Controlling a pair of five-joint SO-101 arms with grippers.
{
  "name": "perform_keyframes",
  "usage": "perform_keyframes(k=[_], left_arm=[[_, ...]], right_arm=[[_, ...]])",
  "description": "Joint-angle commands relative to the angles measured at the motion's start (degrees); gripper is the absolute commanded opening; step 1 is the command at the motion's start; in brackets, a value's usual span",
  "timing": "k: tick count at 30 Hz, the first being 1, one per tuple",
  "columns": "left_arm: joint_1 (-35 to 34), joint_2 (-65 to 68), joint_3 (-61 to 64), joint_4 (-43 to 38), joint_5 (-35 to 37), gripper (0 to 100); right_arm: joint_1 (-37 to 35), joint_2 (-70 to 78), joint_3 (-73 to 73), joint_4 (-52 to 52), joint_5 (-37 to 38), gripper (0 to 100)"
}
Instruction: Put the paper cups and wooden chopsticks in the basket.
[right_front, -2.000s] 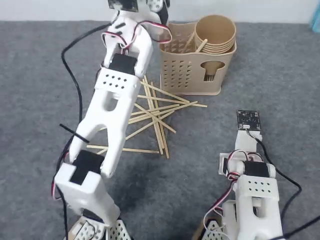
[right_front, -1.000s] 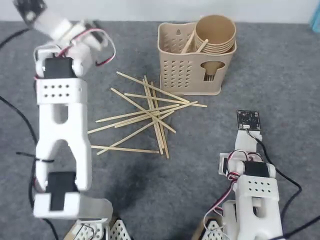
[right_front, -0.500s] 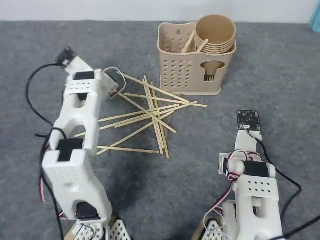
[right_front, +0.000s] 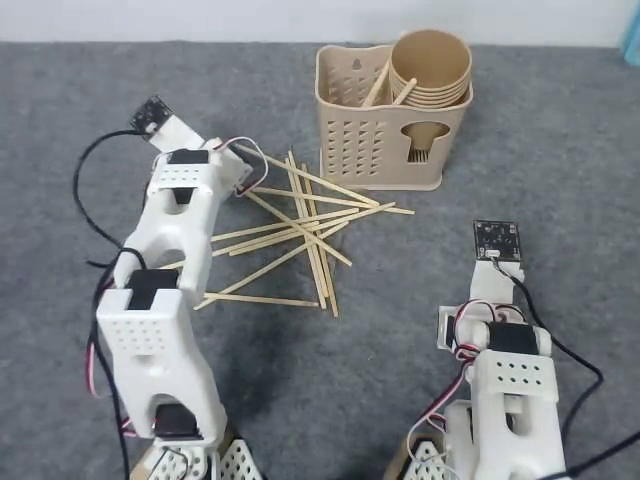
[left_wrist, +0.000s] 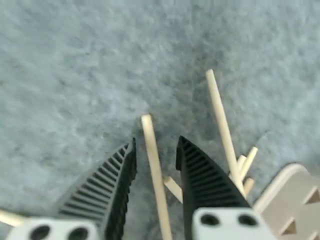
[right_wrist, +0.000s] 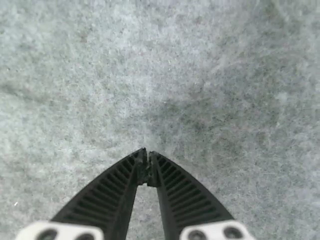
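I see the left claw (left_wrist: 156, 142) low over the grey counter (right_front: 560, 180), at the far left end of the heap of chopsticks (right_front: 300, 225). Its two black fingers are spread, and one chopstick (left_wrist: 154, 170) lies between them on the counter. The end of this stick reaches a little past the fingertips. There is a small gap on each side of the stick, so the fingers do not pinch it. A second chopstick (left_wrist: 220, 120) lies just beside it, outside the claw, and some shorter ends cross near it.

In the high view the loose sticks lie crossed over each other on the counter, in front of the basket (right_front: 370, 150) and to its left. A few of their tips come near the foot of the basket. The basket stands upright at the far side of the counter. A stack of paper cups (right_front: 430, 60) sits in its right part, and two chopsticks (right_front: 378, 88) lean inside it next to the cups.

The right claw (right_wrist: 148, 153) is pressed together, with nothing between its fingers. It points down at bare counter. The right arm (right_front: 505, 370) is at the near right, well apart from the heap and from the basket.
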Motion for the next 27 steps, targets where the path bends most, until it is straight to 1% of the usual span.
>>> perform_keyframes(k=[1, 3, 9, 11, 13, 18, 22, 27], left_arm=[[-0.09, -0.97, 0.13, -0.26, 4.04, 12], [-0.62, -0.79, 0.13, 1.93, 6.59, 12], [-0.53, 2.11, -1.45, 3.34, 6.77, 12], [-0.53, 2.64, -2.42, 4.40, 6.59, 7], [-0.53, 2.73, -2.77, 4.40, 6.33, 0], [-0.26, 2.02, -2.86, 5.63, 3.69, 1], [-0.44, -2.90, -3.56, 10.37, 2.37, 1], [-0.35, -14.86, -3.30, 16.18, -0.62, 1]], right_arm=[[0.13, -1.27, -0.18, -0.57, 0.88, 0.9], [0.13, -1.27, -0.18, -0.57, 0.88, 0.9], [0.04, -1.27, -0.18, -0.57, 0.88, 0.9], [0.13, -1.27, -0.18, -0.57, 0.88, 0.9], [0.13, -1.27, -0.18, -0.57, 0.88, 0.9], [0.13, -1.27, -0.18, -0.57, 0.88, 0.9], [0.04, -1.27, -0.18, -0.57, 0.88, 0.9], [-0.04, -1.27, -0.18, -0.66, 0.88, 0.9]])
